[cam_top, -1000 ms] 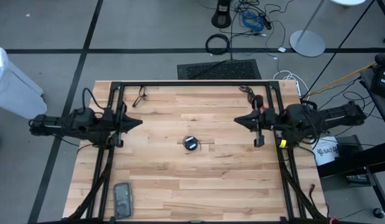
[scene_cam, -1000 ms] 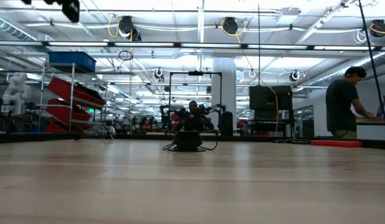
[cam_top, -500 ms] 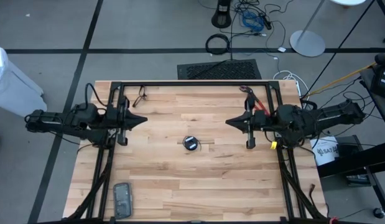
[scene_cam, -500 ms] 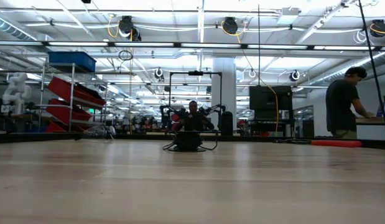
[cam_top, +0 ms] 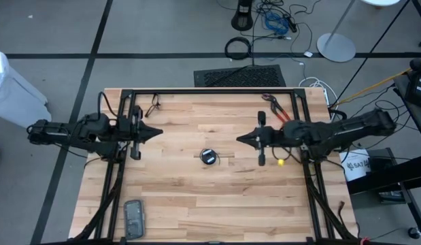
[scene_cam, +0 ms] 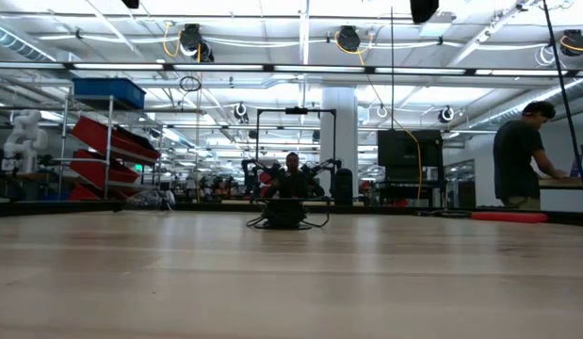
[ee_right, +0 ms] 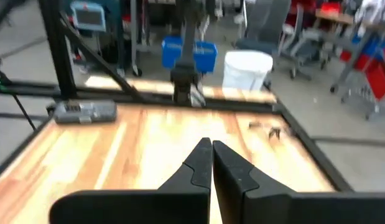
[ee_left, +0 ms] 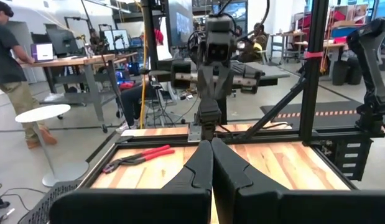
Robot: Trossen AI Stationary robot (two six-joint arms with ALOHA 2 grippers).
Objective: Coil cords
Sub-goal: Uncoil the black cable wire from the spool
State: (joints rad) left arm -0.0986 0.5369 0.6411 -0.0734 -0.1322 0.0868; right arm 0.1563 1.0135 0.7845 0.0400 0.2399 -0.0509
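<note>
one thin black cord (cam_top: 209, 156) is lying coiled in a small round bundle mid-table on the pale wood plank table (cam_top: 196, 197), touching neither gripper. left gripper (cam_top: 159, 133) and right gripper (cam_top: 240, 139) are hovering either side, jaws pressed together. one pair of red-handled pliers (cam_top: 277, 110) is resting at the far edge.

Room looked like a big open workshop from where I sat. Grey floor (cam_top: 169, 30) with dark tape lines, a black mat (cam_top: 240, 75) behind the table, and a white round stand base (cam_top: 336, 47). Strip lights ran overhead, with red bin shelves (scene_cam: 107, 151) on one side and a person (scene_cam: 520, 155) at a desk.
</note>
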